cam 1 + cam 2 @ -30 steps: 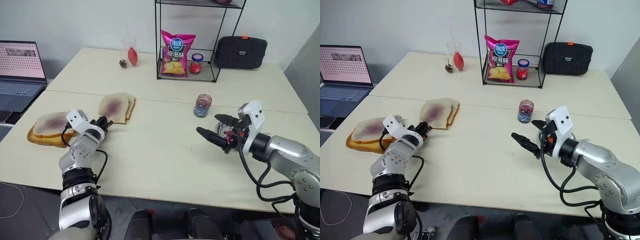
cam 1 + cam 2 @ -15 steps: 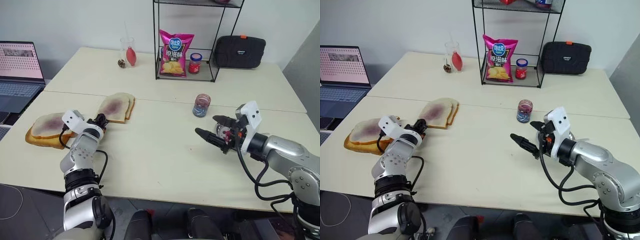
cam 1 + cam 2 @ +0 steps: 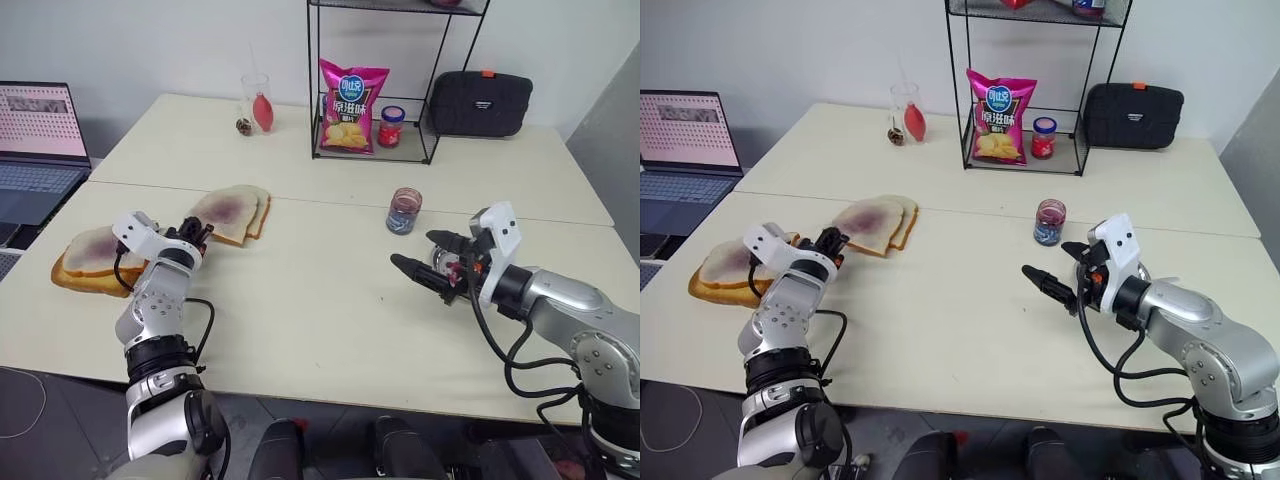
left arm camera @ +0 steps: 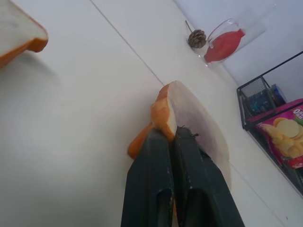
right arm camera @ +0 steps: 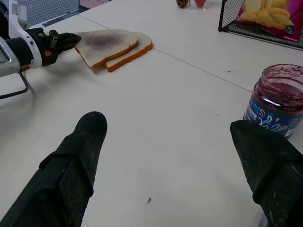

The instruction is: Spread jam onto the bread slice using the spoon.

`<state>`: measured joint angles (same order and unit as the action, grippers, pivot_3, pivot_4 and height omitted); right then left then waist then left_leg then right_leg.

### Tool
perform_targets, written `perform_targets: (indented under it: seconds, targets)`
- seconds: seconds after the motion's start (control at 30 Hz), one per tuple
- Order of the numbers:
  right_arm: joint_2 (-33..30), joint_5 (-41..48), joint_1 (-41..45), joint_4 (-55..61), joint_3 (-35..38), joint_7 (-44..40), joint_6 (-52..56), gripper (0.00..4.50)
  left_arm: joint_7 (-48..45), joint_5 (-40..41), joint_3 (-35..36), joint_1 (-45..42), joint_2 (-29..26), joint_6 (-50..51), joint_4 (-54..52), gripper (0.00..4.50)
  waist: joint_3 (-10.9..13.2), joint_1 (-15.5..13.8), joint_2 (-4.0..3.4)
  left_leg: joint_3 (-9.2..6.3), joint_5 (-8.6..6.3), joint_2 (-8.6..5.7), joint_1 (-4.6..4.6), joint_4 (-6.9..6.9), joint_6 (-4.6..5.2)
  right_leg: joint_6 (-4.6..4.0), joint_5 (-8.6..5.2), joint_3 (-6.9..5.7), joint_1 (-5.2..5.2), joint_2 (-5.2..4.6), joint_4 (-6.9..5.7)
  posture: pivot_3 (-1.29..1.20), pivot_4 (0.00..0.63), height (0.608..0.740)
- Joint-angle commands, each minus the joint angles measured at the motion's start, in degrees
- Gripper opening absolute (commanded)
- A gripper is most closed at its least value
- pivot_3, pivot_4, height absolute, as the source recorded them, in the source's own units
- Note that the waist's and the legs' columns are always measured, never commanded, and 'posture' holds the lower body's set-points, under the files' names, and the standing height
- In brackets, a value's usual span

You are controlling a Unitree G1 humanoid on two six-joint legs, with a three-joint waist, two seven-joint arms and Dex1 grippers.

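Jaws: left gripper pinched on the crust corner of the bread slice; right gripper spread wide, holding nothing. Slice sits at 10 o'clock on the table, atop another slice. Judgement: bread is light, soft, tears easily (grip crust, not crumb). Jam jar at 1 o'clock, open, rigid glass, likely slippery; label unreadable. Chip bag print reads 原滋味. Can't spot the spoon.
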<state>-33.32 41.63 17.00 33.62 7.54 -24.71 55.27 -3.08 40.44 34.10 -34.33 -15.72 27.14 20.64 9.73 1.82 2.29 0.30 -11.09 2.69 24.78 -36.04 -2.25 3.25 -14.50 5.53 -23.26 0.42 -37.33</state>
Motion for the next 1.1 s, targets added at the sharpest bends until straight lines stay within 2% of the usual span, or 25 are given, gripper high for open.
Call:
perform_targets:
  seconds: [0.03, 0.2, 0.27, 0.4, 0.5, 0.63, 0.7, 0.77, 0.83, 1.0, 1.1]
  targets:
    - [-0.3, 0.2, 1.0, 1.5, 0.8, -0.2, -1.5, 4.50, -5.1, 3.8, -1.9, -4.2, -3.1, 3.8, -5.7, 0.05, 0.0, 0.0, 0.04, -0.01, 0.00, 0.00, 0.01, 0.00, 0.00, 0.00, 0.00, -0.01, -0.01, 0.00, 0.00, 0.00, 0.150, 0.740]
    - [-2.1, 1.6, 0.3, 2.9, 2.4, -1.1, -0.3, 4.50, -13.8, 11.6, -4.6, -9.2, -8.9, 17.0, -9.0, 0.05, 0.0, 0.0, 0.06, -0.04, 0.00, 0.00, 0.04, -0.01, 0.00, 0.02, -0.01, -0.04, -0.01, 0.01, -0.01, 0.00, 0.150, 0.740]
    - [-3.1, 2.4, 0.0, 3.5, 3.0, -1.5, 0.1, 4.50, -18.7, 11.7, -8.7, -9.5, -11.9, 20.9, -11.4, 0.05, 0.0, 0.1, 0.06, -0.01, 0.00, 0.00, 0.03, 0.01, 0.00, 0.03, -0.02, -0.01, -0.02, 0.01, 0.02, 0.00, 0.150, 0.740]
    - [-6.2, 5.6, -2.2, 6.1, 6.7, -1.8, 2.5, 4.50, -37.5, 15.9, -22.8, -6.7, -20.2, 32.2, -24.1, 0.05, 0.1, 0.0, 0.04, -0.04, -0.01, 0.01, 0.06, 0.09, -0.01, -0.11, -0.06, -0.05, -0.07, 0.01, 0.02, 0.00, 0.150, 0.740]
    - [-7.6, 8.1, -3.1, 7.2, 8.1, -1.9, 3.8, 4.50, -43.7, 16.7, -26.8, -5.7, -22.8, 34.5, -27.5, 0.05, 0.1, 0.1, 0.03, -0.03, -0.04, 0.00, 0.05, 0.08, -0.05, -0.24, -0.10, -0.06, -0.06, -0.03, -0.04, 0.00, 0.150, 0.740]
    - [-8.8, 12.4, -6.3, 10.3, 9.6, -1.1, 5.7, 4.50, -55.6, -1.1, -45.2, -2.2, -25.9, 21.1, -22.8, 0.05, 0.0, 0.3, -0.13, -0.09, -0.02, 0.01, -0.13, 0.02, -0.02, -0.29, -0.42, -0.04, -0.18, 0.05, -0.60, 0.00, 0.150, 0.740]
    - [-8.4, 13.0, -6.9, 10.6, 9.8, 0.6, 5.6, 4.50, -56.8, -10.1, -50.6, -2.4, -24.7, 11.2, -16.0, 0.05, 0.0, 0.2, -0.26, -0.05, -0.02, 0.00, -0.25, 0.04, -0.02, -0.63, -0.61, -0.02, -0.09, 0.04, -0.61, 0.00, 0.150, 0.740]
    - [-8.3, 13.8, -7.3, 10.6, 10.1, 1.4, 5.5, 4.50, -58.0, -15.6, -53.5, -3.2, -23.6, 5.7, -11.1, 0.05, 0.0, 0.1, -0.17, -0.08, -0.01, 0.01, -0.24, 0.00, -0.01, -0.68, -0.62, -0.03, -0.09, 0.05, -0.63, 0.00, 0.150, 0.740]
    - [-7.5, 14.5, -8.1, 11.6, 10.1, 3.4, 5.5, 4.50, -57.5, -23.7, -57.4, -5.3, -21.2, -4.6, -3.2, 0.05, 0.0, 0.1, -0.15, -0.06, -0.01, 0.01, -0.21, -0.04, -0.01, -0.67, -0.61, 0.01, -0.10, 0.04, -0.62, 0.00, 0.150, 0.740]
    - [-7.4, 15.7, -9.7, 12.5, 10.6, 5.5, 5.0, 4.50, -55.6, -28.5, -55.1, -11.3, -14.5, -13.0, 7.2, 0.05, 0.0, -0.5, -0.17, -0.06, -0.01, -0.02, -0.05, -0.06, -0.01, -0.64, -0.62, -0.03, -0.12, -0.01, -0.52, 0.00, 0.150, 0.740]
    - [-7.5, 16.1, -10.5, 12.8, 10.6, 5.9, 4.7, 4.50, -54.6, -30.5, -53.6, -14.2, -11.9, -15.9, 12.9, 0.05, 0.0, -0.6, -0.16, -0.04, -0.02, -0.08, 0.03, -0.06, 0.00, -0.18, -0.47, -0.02, -0.16, -0.06, -0.48, 0.00, 0.150, 0.740]
